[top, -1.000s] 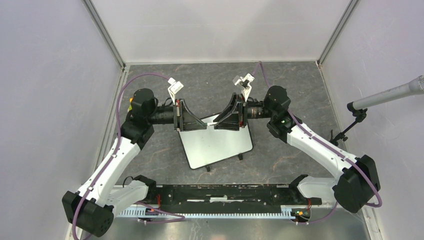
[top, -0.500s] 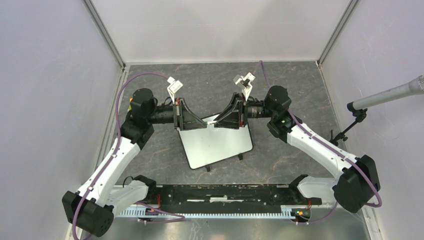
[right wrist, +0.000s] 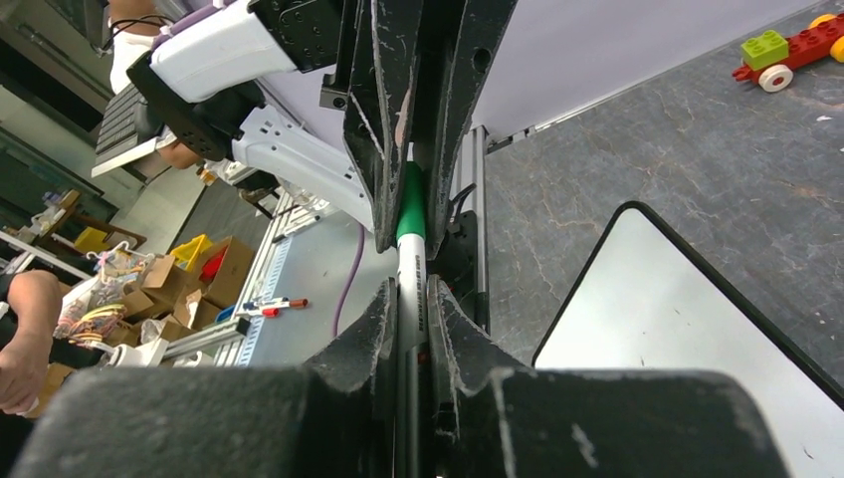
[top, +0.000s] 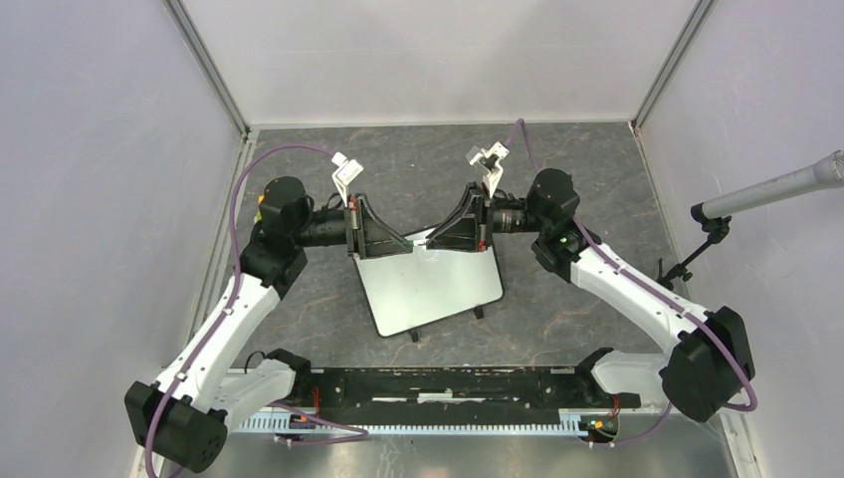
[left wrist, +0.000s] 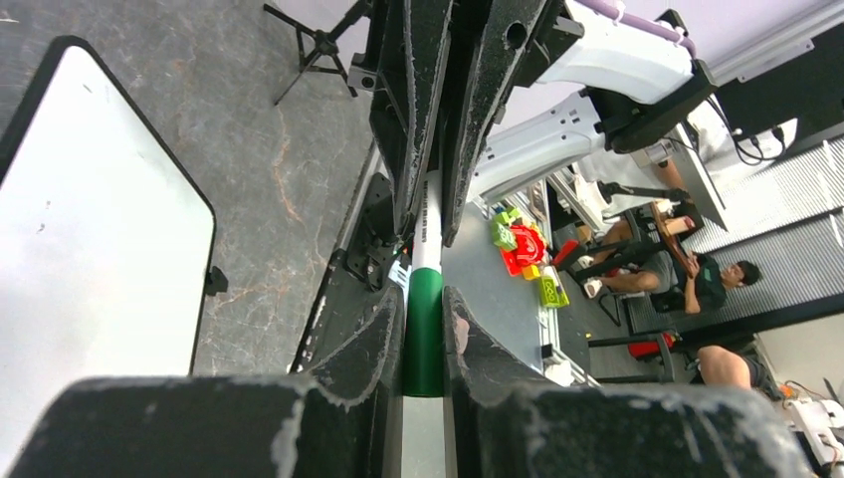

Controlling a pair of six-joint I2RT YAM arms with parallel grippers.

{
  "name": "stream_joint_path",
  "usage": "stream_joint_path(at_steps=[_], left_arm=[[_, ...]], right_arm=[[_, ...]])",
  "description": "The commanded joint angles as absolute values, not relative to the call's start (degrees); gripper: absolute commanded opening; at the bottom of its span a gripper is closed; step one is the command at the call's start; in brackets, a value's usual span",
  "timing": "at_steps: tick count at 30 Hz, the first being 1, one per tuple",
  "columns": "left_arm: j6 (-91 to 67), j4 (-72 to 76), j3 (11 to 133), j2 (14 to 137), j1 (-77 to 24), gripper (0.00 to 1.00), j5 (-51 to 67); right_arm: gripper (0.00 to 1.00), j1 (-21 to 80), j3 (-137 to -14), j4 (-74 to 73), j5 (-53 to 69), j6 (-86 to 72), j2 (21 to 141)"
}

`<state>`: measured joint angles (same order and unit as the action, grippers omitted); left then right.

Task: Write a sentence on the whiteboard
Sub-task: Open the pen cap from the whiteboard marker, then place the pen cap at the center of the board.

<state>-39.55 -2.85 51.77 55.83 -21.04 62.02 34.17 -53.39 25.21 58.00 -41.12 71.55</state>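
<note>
While flat, whiteboard [top: 428, 289] lengthwise near-left to far-right

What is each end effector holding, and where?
Both hold one marker: the left end effector grips its green cap, the right end effector its white barrel.

Pale walls [top: 438, 60] stand around a grey floor [top: 587, 159] that looks like stone. A grey pole with a black mount [top: 713, 227] pokes in from the right. Toy bricks [right wrist: 786, 48] lie on the floor.
</note>
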Motion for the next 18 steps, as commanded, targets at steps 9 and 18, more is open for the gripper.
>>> stream_joint_path(at_steps=[9,18], left_arm=[[-35.27,-2.93,50.1,55.82,0.72,0.02,71.38],[27.85,-58.97,68.69,72.3,9.4,0.03,34.72]], right_arm=[[0.0,19.93,-51.43,22.84,62.77,-37.51,68.62],[0.0,17.82,-54.05,-4.58,59.91,-11.59,65.08]])
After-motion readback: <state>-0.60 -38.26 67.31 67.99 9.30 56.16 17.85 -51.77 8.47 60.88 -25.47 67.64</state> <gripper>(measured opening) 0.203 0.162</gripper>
